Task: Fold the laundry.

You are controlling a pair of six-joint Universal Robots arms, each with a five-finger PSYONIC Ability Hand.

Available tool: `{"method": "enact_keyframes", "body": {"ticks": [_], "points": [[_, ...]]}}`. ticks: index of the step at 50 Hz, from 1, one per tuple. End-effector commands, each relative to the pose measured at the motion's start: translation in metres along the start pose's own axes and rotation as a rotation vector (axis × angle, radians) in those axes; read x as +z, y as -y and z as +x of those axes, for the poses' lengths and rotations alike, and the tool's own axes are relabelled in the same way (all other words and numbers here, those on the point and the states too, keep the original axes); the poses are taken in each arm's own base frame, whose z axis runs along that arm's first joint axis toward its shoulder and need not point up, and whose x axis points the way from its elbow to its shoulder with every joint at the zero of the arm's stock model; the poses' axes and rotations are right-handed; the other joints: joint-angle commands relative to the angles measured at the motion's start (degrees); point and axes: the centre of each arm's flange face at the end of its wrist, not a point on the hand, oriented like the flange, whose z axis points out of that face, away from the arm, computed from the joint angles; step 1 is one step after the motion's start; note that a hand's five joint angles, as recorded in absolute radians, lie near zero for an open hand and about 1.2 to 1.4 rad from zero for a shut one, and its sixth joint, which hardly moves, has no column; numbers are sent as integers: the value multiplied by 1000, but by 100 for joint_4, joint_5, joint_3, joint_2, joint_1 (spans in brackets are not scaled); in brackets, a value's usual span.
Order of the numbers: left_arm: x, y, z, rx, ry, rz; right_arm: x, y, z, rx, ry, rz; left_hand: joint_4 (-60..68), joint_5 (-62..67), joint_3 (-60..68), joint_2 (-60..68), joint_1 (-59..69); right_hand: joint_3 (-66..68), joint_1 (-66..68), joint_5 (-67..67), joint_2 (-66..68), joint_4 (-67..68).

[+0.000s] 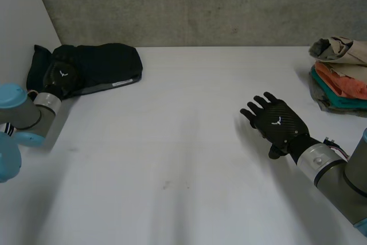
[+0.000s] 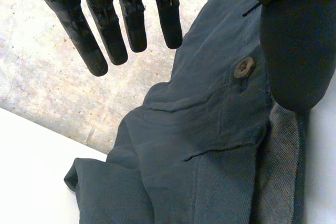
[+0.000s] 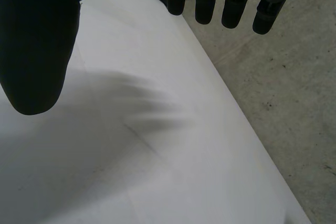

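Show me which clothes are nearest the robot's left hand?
The dark navy buttoned garment, under the left hand. The beige, orange and teal pile lies across the table.

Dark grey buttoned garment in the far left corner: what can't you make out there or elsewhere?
- Dark grey buttoned garment: bunched, so its type and full outline are unclear; the left hand covers part in the head view.
- Beige, orange and teal clothes stack: cut off by the head view's right edge; item count unclear.

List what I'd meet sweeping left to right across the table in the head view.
dark garment → right hand → stack of clothes
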Motion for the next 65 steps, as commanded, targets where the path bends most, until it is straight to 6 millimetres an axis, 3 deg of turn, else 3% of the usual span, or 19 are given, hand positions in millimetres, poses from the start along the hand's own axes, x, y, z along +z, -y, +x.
{"method": "enact_keyframes", "body": {"ticks": [1, 9, 14, 20, 33, 40, 53, 56, 58, 59, 60, 61, 62, 65], "points": [[1, -1, -1, 4, 6, 6, 0, -1, -1, 2, 3, -3, 504, 476, 473, 504, 430, -231, -357, -264, -258, -212], [2, -1, 0, 5, 6, 10, 1, -2, -1, 3, 4, -4, 1023, 996, 993, 1024, 949, -231, -357, -264, -258, -212], [1, -2, 2, 5, -2, 15, 1, -2, -1, 1, 3, -3, 3424, 3397, 3393, 3424, 3350, -231, -357, -264, -258, -212], [1, 0, 3, 6, -15, 29, 1, -2, -1, -2, 3, -5, 5427, 5400, 5397, 5428, 5353, -231, -357, -264, -258, -212], [-3, -3, 8, 3, -16, 23, 1, -2, -1, -6, 1, -6, 5430, 5403, 5399, 5430, 5356, -231, -357, -264, -258, -212], [-5, 29, -10, 17, 7, 63, 1, -2, 0, -7, 1, -5, 5430, 5403, 5399, 5430, 5356, -231, -357, -264, -258, -212], [-47, 143, -6, -16, -92, 151, 1, -2, 0, -7, -1, -6, 5430, 5403, 5399, 5430, 5356, -231, -357, -264, -258, -212], [-47, 151, -18, -9, -46, 175, 0, -1, 0, -7, -2, -5, 5430, 5403, 5399, 5430, 5356, -231, -357, -264, -258, -212], [-45, 146, -16, -17, -44, 169, 0, -1, 0, -7, 1, -5, 5430, 5403, 5399, 5430, 5356, -231, -357, -264, -258, -212], [-44, 141, -15, -18, -43, 163, 0, -1, -1, -6, 1, -6, 4416, 4389, 4386, 4417, 4342, -231, -357, -264, -258, -212], [-44, 131, -14, -31, -43, 138, 0, -1, -1, -6, 2, -6, 1159, 1132, 1128, 1159, 1085, -231, -357, -264, -258, -212], [-44, 124, -14, -35, -38, 117, 0, -1, -1, -6, 2, -6, -406, -433, -436, -405, -480, -231, -357, -264, -258, -212], [-45, 119, -14, -36, -34, 100, 0, -1, -1, -5, 2, -7, -988, -1015, -1018, -987, -1062, -231, -357, -264, -258, -212], [-47, 105, -23, -47, 0, 38, 0, -1, -1, -5, 2, -7, -1078, -1105, -1108, -1077, -1152, -231, -357, -264, -258, -212]]}}
